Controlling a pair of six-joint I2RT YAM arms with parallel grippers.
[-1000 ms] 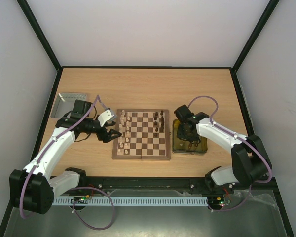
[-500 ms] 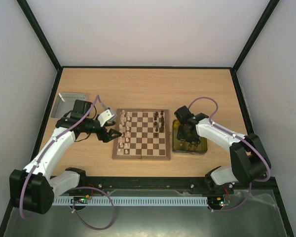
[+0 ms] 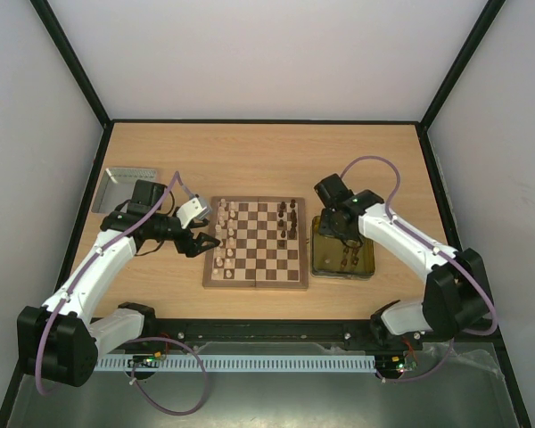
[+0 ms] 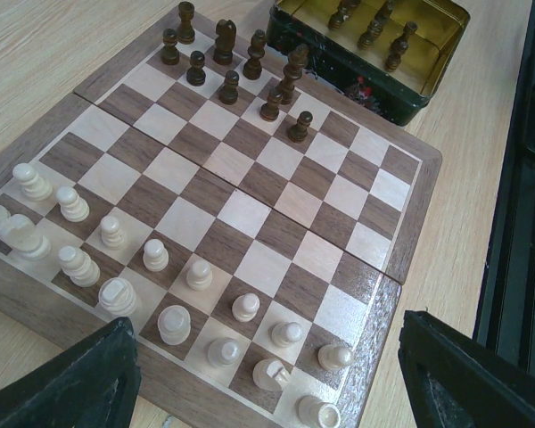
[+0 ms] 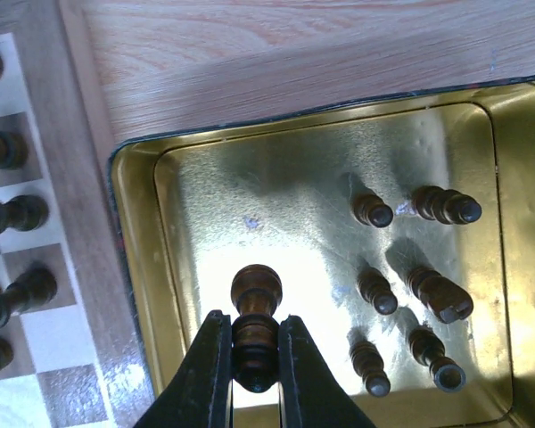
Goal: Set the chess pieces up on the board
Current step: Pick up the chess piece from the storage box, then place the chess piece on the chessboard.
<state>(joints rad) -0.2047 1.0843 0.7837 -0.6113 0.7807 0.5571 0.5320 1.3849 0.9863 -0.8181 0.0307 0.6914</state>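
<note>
The chessboard lies mid-table, cream pieces along its left side and dark pieces along its right. In the left wrist view the board fills the frame with cream pieces near and dark ones far. My left gripper hangs open and empty over the board's left edge. My right gripper is shut on a dark brown chess piece, held above the gold tin. Several dark pieces lie in the tin.
The gold tin sits just right of the board. A silver metal tray lies at the far left. Black frame rails edge the table.
My right gripper has risen out of the tin and pulled back toward the far side, with the dark piece in it. The left arm has not moved.
</note>
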